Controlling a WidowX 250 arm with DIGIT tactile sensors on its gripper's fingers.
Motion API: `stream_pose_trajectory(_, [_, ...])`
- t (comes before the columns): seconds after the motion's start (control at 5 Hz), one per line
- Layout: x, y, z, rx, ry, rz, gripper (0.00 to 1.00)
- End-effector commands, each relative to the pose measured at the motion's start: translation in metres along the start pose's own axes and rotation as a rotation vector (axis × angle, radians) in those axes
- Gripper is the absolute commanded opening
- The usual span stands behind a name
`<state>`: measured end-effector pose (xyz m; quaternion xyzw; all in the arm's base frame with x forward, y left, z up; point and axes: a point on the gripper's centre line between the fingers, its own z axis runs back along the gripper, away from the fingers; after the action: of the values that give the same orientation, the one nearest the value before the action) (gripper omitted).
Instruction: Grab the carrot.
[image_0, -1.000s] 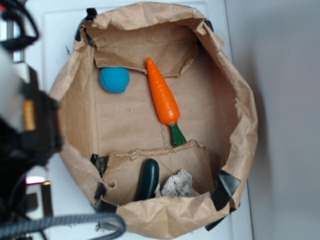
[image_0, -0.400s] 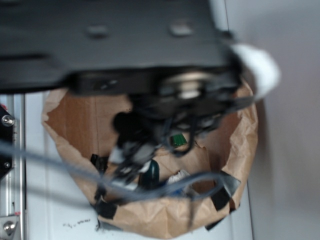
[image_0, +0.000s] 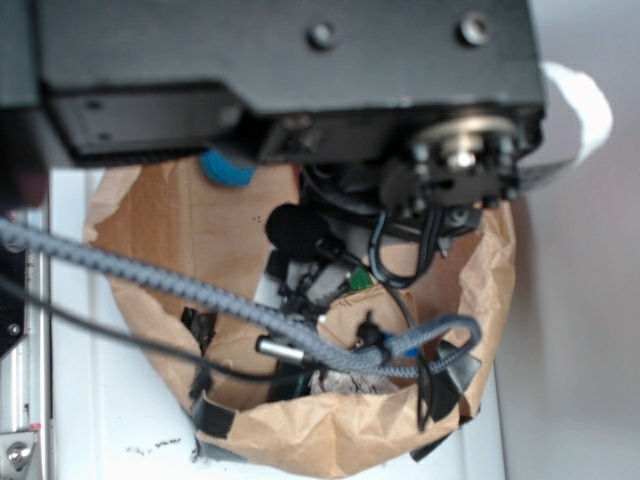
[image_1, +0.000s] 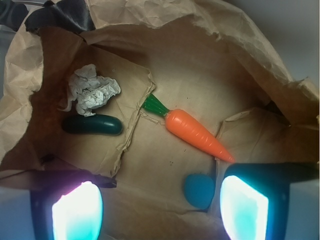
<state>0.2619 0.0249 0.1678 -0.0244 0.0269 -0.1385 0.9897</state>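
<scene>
Four loose items on the floor of the brown paper bag (image_1: 210, 30), read across the wrist view. At far left: a crumpled paper wad (image_1: 92, 92), and just below it a dark green toy cucumber (image_1: 92, 125), both on a folded flap. Toward the middle: the carrot (image_1: 192, 132), lying flat and diagonal, green stem up-left at the flap's edge, orange tip pointing down-right, touching nothing else. Below that tip, near but apart: a blue ball (image_1: 199, 191). Along the bottom edge: the gripper (image_1: 160, 212), spread wide, nothing between its glowing pads (image_1: 77, 212), hovering above the bag floor and short of the carrot.

Judged step: approach, before any grasp. Next move, by this reading: shift forward to bracket the carrot's thick middle, turn the wrist to cross its long axis, descend inside the bag walls, then close. Worth minding: the ball close by one pad, and the glossy taper, likely to slip if pinched near the tip.
</scene>
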Motion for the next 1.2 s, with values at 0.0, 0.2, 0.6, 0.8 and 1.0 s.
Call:
stream_pose_trajectory(0.0, [0.004, 0.017, -0.004, -0.001, -0.035, -0.173, 1.00])
stream_pose_trajectory(0.2, [-0.001, 0.032, -0.034, 0.010, -0.010, -0.258, 1.00])
stream_pose_trajectory(0.6, [-0.011, 0.038, -0.071, 0.045, -0.147, -0.298, 1.00])
stream_pose_trajectory(0.8, [-0.003, 0.042, -0.078, 0.015, -0.156, -0.343, 1.00])
stream_pose_trajectory(1.0, [0.011, 0.043, -0.080, -0.005, -0.129, -0.335, 1.00])
